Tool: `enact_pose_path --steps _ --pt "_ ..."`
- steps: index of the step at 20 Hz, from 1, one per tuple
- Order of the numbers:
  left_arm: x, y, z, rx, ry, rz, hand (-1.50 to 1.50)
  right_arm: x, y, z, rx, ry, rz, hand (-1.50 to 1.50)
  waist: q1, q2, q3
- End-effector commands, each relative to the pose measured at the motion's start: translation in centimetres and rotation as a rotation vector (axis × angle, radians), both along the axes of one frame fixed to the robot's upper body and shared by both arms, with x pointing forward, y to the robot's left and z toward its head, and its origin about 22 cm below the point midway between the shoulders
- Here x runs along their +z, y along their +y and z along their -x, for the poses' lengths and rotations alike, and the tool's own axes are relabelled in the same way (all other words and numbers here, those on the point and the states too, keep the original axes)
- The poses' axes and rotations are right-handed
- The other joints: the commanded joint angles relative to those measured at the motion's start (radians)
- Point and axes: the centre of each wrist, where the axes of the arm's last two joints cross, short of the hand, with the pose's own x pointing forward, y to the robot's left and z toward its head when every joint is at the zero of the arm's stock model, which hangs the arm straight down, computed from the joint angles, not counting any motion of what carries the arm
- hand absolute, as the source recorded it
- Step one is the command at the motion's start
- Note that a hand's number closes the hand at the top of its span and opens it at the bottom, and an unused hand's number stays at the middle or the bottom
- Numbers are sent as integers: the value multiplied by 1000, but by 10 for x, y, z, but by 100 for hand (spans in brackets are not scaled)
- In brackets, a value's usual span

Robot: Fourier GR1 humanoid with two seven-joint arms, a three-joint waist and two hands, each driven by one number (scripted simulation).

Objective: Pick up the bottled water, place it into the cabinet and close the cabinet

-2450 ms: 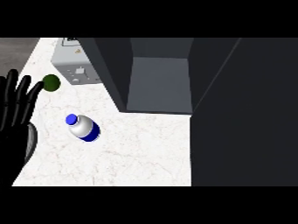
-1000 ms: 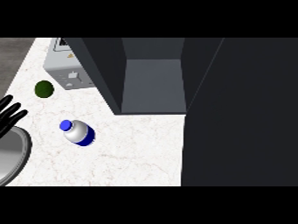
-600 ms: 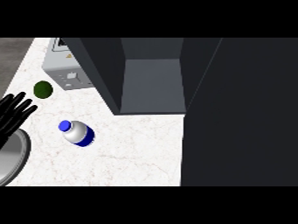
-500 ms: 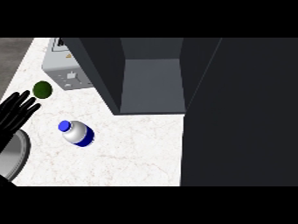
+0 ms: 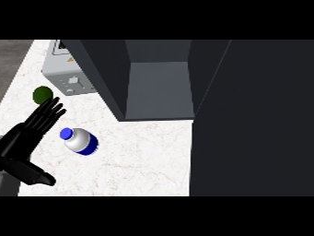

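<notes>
The bottled water (image 5: 79, 140), white with a blue cap and blue band, stands on the white marble counter (image 5: 132, 156) at centre left. My left hand (image 5: 26, 136) hovers just left of it, fingers straight and pointing up-right, thumb stretched toward the lower right; it holds nothing. The cabinet (image 5: 158, 87) stands open at the back, its grey inside visible. Its dark open door (image 5: 261, 120) fills the right side of the view. My right hand does not show.
A dark green round object (image 5: 42, 94) sits on the counter beyond my left hand's fingertips. A grey appliance (image 5: 67, 73) stands at the back left beside the cabinet. The counter's left edge runs close by my hand.
My left hand has moved up and to the right, from the left edge to beside the bottle. The bottle has not moved.
</notes>
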Motion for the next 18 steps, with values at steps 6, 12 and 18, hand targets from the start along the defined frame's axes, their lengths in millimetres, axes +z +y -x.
enact_pose_path --steps 6,12,18 --pt "-58 -12 -7 61 35 13 -150 34 -8 33 14 -41 4 -150 -9 -3 0" --pt "-87 0 -13 83 50 2 -150 18 -4 27 38 -36 -14 -150 -13 5 -2" --pt "-103 -20 -15 -30 122 108 -150 8 1 30 28 -18 -15 -150 -19 4 -2"
